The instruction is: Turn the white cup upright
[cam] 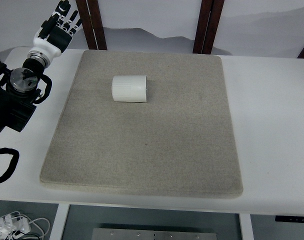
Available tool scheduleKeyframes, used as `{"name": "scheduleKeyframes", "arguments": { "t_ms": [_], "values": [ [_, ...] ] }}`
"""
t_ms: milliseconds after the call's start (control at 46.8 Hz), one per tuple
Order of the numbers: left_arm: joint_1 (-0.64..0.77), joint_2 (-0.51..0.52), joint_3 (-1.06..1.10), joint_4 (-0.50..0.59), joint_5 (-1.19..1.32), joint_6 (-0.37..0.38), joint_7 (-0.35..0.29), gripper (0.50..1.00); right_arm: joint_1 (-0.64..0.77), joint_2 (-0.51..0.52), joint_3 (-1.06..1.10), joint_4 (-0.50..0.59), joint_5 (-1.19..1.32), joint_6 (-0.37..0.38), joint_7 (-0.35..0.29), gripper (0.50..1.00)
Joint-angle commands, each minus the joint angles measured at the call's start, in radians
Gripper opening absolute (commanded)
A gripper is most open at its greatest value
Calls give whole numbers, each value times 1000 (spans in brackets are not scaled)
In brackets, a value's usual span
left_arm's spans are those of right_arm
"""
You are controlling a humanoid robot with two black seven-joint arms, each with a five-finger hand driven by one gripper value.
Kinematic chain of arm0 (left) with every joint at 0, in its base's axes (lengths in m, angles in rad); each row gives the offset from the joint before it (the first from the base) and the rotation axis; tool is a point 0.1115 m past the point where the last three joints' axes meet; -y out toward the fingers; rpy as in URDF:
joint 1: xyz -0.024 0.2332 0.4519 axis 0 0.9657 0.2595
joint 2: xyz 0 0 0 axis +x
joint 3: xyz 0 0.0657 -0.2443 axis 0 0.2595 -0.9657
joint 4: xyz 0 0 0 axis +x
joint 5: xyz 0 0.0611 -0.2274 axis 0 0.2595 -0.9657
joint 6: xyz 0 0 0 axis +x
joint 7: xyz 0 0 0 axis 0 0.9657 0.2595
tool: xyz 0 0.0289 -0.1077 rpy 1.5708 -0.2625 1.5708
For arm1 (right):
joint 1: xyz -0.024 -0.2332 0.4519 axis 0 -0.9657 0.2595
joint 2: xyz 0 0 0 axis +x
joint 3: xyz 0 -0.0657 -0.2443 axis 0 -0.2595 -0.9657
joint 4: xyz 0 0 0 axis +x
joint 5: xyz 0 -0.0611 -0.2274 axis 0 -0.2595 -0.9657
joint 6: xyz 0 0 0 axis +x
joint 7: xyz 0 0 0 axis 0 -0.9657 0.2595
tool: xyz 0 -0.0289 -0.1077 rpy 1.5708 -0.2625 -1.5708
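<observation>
Up at the far left corner of the white table point(272, 125) sits the left hand point(62, 22), fingers loosely spread and holding nothing, its arm running in from the left edge. Off to that hand's right and a bit nearer the robot, well apart from it, the white cup point(130, 88) is lying on its side on the grey mat point(147, 145), with its opening seemingly facing away from the hand

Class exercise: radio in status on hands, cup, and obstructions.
Left hand open, off the mat's far-left corner. Right hand out of view. White cup on its side on grey mat. Nothing obstructing.
</observation>
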Motion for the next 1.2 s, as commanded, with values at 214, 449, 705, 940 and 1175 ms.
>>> {"name": "scheduleKeyframes", "arguments": {
  "t_ms": [214,449,705,940,1175],
  "values": [
    [5,0,6,-1,0,-28,0,996,0,0,0,0,0,0,0,952],
    [-2,0,-5,-1,-8,-38,0,996,0,0,0,0,1,0,0,952],
    [-3,0,0,-8,2,-75,0,996,0,0,0,0,0,0,0,952],
    [-23,11,12,-11,78,-88,3,996,0,0,0,0,0,0,-1,952],
    [-55,12,12,-11,330,-112,2,994,0,0,0,0,0,0,0,952]
  ]
}}
